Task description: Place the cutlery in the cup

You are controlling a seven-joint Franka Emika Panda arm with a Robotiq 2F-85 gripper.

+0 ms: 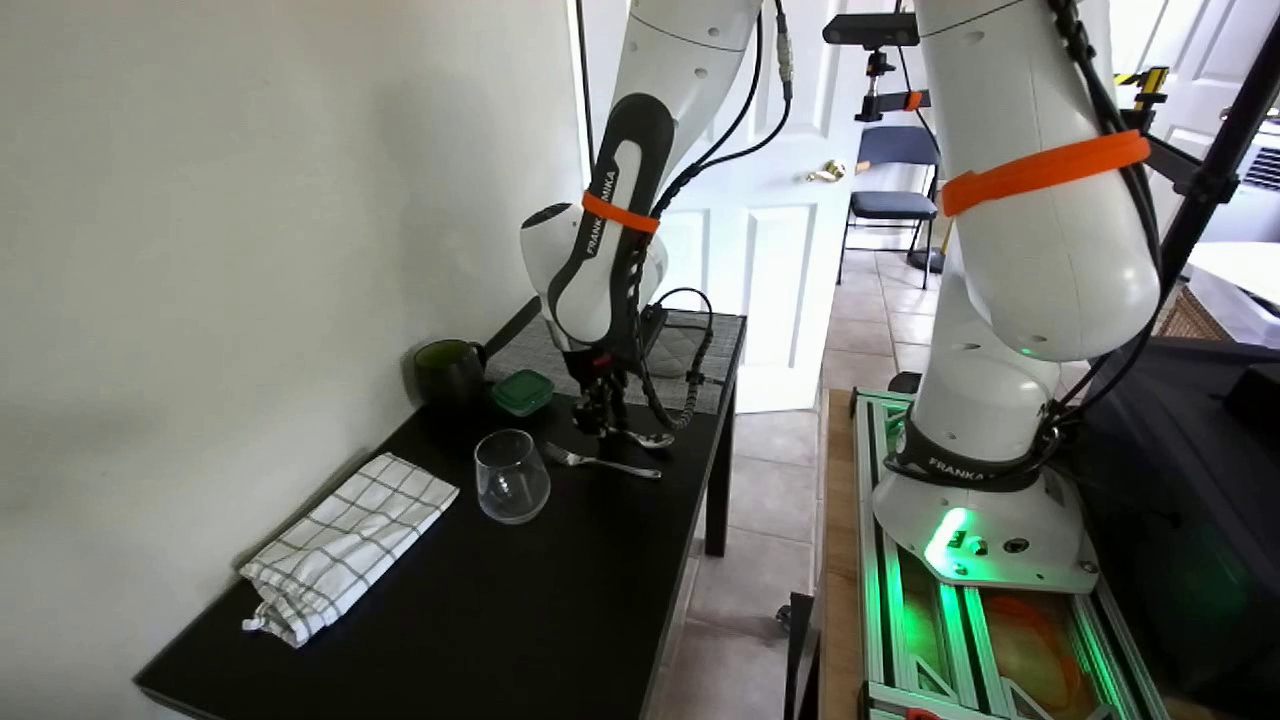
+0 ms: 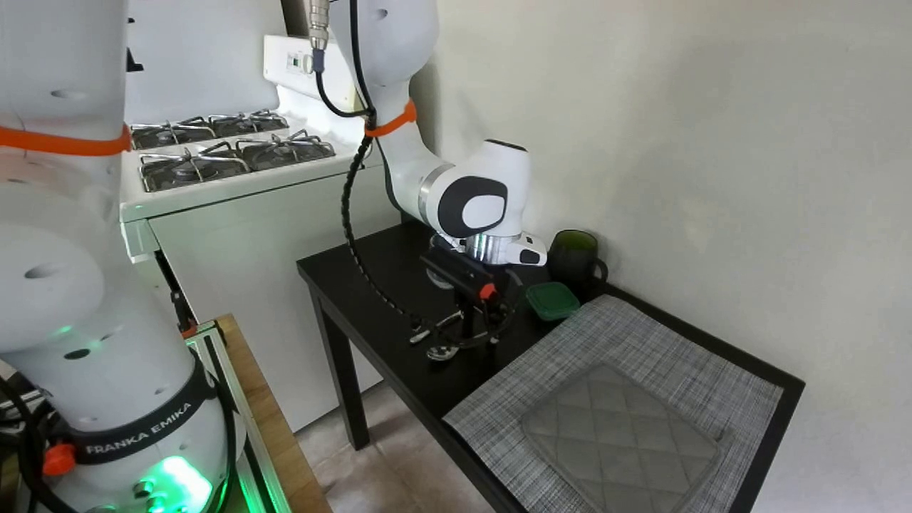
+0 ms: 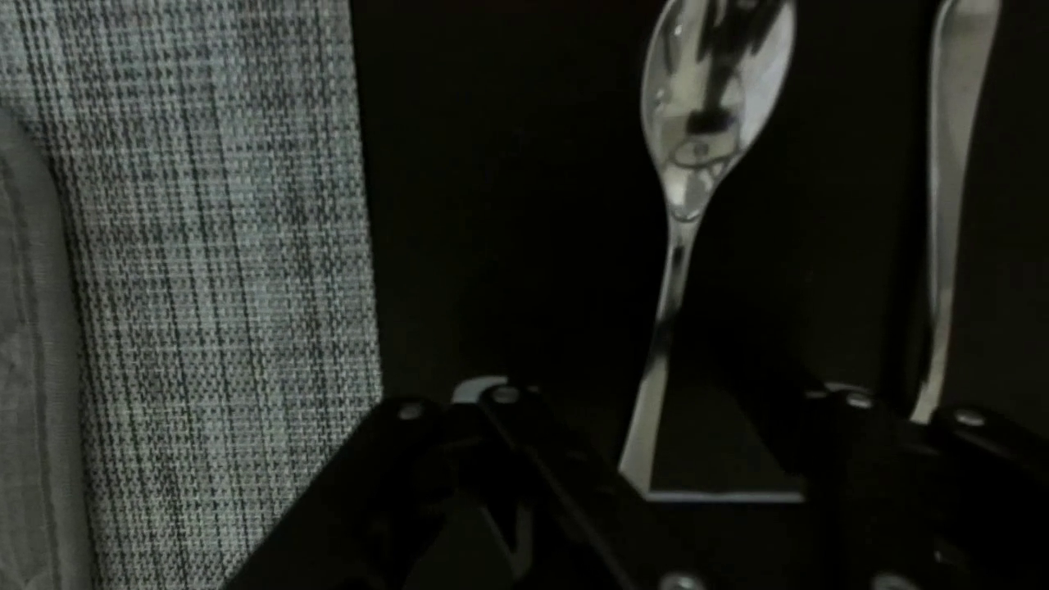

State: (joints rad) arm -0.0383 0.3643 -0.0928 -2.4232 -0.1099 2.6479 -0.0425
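- Fork (image 1: 606, 463): tines shown in an exterior view, cropped in wrist view.
- Spoon (image 3: 682, 215): laid on surface (image 1: 540, 600) near fork, handle seen between spread fingers (image 3: 557, 471).
- Stemless glass (image 2: 439, 280): mostly blocked by arm (image 2: 474, 178) in an exterior view.

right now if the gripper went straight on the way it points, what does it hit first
Probably the black tabletop, with the open gripper straddling the spoon handle; exact depth is unclear.
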